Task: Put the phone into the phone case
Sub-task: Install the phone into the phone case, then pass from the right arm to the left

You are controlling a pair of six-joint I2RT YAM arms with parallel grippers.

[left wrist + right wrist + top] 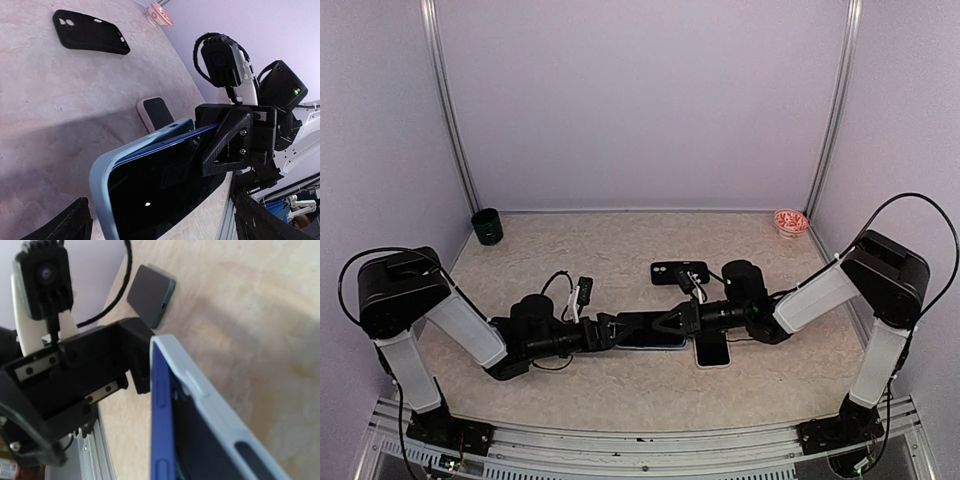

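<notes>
A blue phone (655, 339) with a black screen (165, 195) sits partly inside a light blue phone case (100, 175), held just above the table between both arms. In the right wrist view the phone's blue edge (160, 430) stands out of the case wall (220, 410) along one side. My left gripper (610, 332) is open around the case's left end, its fingers (75, 222) flanking it. My right gripper (672, 322) is shut on the right end, with one finger (225, 145) over the phone's far end. Its own fingers do not show in the right wrist view.
A second phone (713, 350) in a pale case lies face up under the right arm and also shows in the left wrist view (157, 112). A black case (680, 272) lies behind. There is a dark cup (487, 227) back left, a small red-patterned bowl (791, 221) back right, and a dark flat slab (150, 295).
</notes>
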